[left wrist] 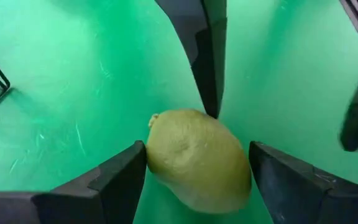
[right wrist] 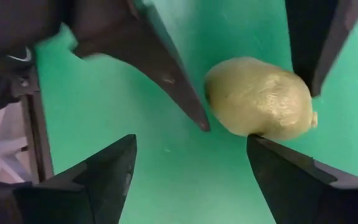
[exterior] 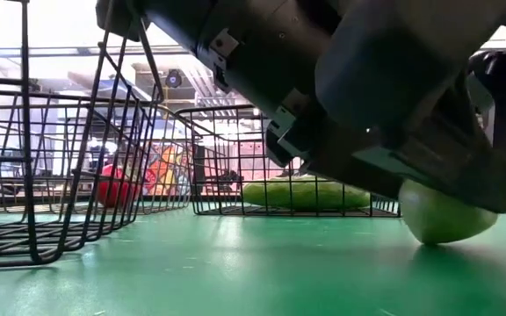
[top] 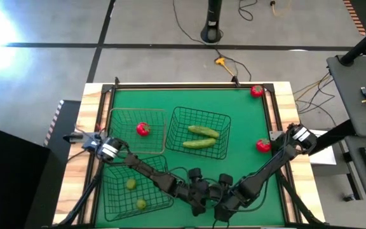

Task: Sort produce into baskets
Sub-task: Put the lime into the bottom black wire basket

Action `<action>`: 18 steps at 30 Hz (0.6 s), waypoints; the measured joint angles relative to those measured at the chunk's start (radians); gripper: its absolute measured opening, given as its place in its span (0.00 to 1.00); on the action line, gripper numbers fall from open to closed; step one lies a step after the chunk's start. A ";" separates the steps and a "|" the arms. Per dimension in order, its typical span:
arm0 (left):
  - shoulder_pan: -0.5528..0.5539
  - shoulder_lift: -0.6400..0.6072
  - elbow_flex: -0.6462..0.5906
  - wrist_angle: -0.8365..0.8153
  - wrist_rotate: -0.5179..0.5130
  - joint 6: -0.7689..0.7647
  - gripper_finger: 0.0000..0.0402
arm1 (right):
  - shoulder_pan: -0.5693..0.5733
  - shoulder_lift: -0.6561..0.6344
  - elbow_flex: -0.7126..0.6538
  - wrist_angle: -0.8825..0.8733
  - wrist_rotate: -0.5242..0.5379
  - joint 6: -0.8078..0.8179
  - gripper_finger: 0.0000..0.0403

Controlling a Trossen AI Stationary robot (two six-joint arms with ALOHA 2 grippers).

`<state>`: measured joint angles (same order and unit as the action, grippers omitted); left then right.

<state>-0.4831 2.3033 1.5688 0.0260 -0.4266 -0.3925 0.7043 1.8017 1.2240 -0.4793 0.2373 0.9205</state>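
A small yellow-green fruit (left wrist: 197, 162) lies on the green table near its front edge, hidden under the arms in the high view. My left gripper (left wrist: 197, 155) stands over it with a finger on either side. My right gripper (right wrist: 191, 149) is open beside it, one fingertip (right wrist: 263, 146) right at the fruit (right wrist: 260, 96). The pale-wire basket (top: 122, 114) holds a red tomato (top: 143, 129). The middle basket (top: 224, 121) holds two cucumbers (top: 202, 131). The near-left basket (top: 116, 194) holds two yellow-green fruits (top: 131, 184). My left gripper is still part open around the fruit, its two fingers at two opposite sides (left wrist: 154, 155). The fingers come from above, slanting down. The fruit rests on the table (exterior: 442, 219). My right gripper's one fingertip stands at the fruit's edge (right wrist: 253, 130); I cannot tell whether it touches.
Two red tomatoes lie loose on the table, one at the far right corner (top: 257, 91) and one by the right edge (top: 263, 145). The two arms cross close together at the front middle. The near-left basket's wall (exterior: 60, 175) stands close to the left.
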 joint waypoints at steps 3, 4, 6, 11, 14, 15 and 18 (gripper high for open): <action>0.000 0.000 0.000 -0.001 0.002 0.002 0.66 | -0.001 0.000 0.000 0.038 0.003 -0.028 0.74; 0.000 0.000 0.000 -0.001 0.009 0.008 0.66 | -0.001 0.000 0.000 0.047 0.003 -0.032 0.74; 0.000 0.000 0.000 -0.006 0.020 0.016 0.66 | -0.001 0.000 0.000 0.050 0.001 -0.032 0.73; 0.001 0.000 0.003 -0.068 0.020 0.016 0.58 | -0.001 -0.003 0.006 0.036 -0.006 -0.015 0.72; 0.002 -0.004 0.004 -0.100 0.011 -0.006 0.49 | 0.000 -0.019 0.014 0.033 -0.009 -0.004 0.71; 0.002 -0.007 0.004 -0.101 0.007 -0.011 0.46 | 0.000 -0.029 0.015 0.033 -0.009 -0.005 0.71; 0.003 -0.020 0.002 -0.115 -0.022 -0.013 0.45 | 0.000 -0.057 0.027 0.000 -0.009 0.005 0.72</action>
<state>-0.4803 2.2830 1.5710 -0.0886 -0.4489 -0.4059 0.7044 1.7442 1.2507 -0.4788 0.2279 0.9250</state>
